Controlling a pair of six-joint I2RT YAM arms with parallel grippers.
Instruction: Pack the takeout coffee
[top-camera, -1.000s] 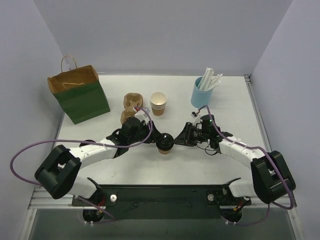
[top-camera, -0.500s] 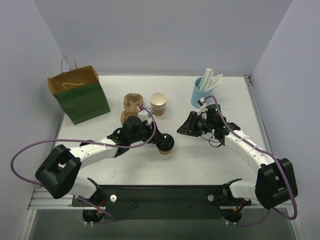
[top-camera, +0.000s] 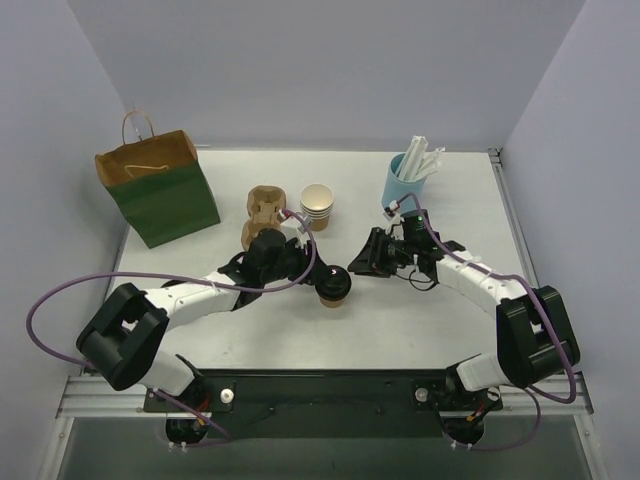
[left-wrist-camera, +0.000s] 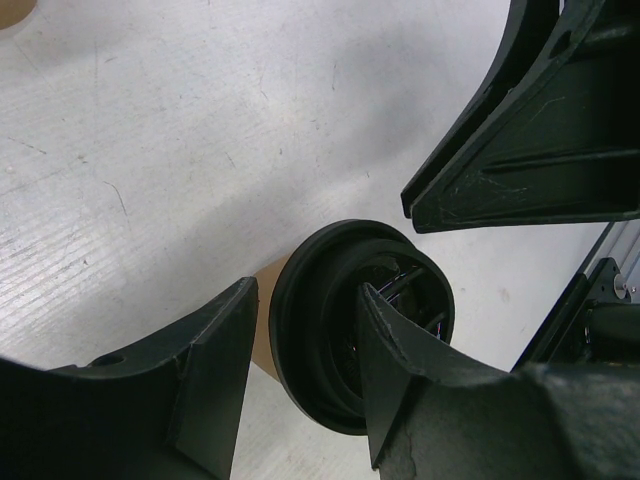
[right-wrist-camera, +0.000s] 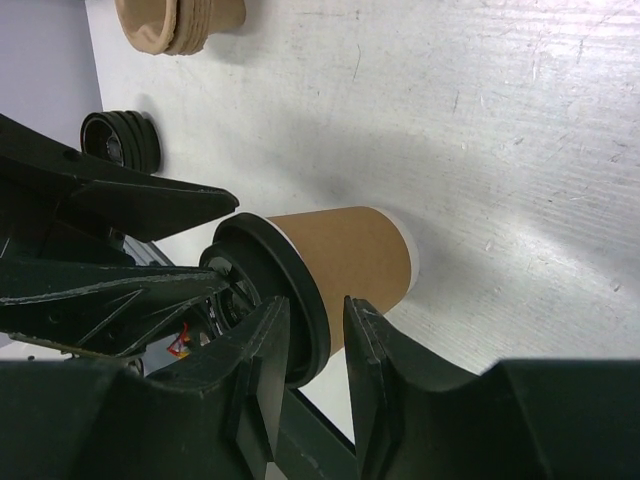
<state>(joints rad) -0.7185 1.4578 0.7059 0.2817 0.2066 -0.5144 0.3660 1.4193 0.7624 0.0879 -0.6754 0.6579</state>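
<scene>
Since half a second ago the right gripper (top-camera: 356, 266) has moved only a little near the takeout coffee (top-camera: 333, 288), and the left gripper (top-camera: 303, 268) has stayed almost still. The cup itself has shifted slightly to the right. It stands upright on the table (top-camera: 400, 330), near the middle, between the two grippers.

In the left wrist view we see the left jaws about half open, straddling the black lid (left-wrist-camera: 315, 330); whether a finger touches it we cannot tell. The right jaws stand narrow, with a slim gap showing the lid's rim behind them, and they hold nothing that we can see.

We judge the cup light if empty and sloshing if filled. Its thin paper walls would dent under a hard squeeze, and its press-fit lid could pop off. We would take it across the brown wall just under the lid, gently, and keep it upright.
</scene>
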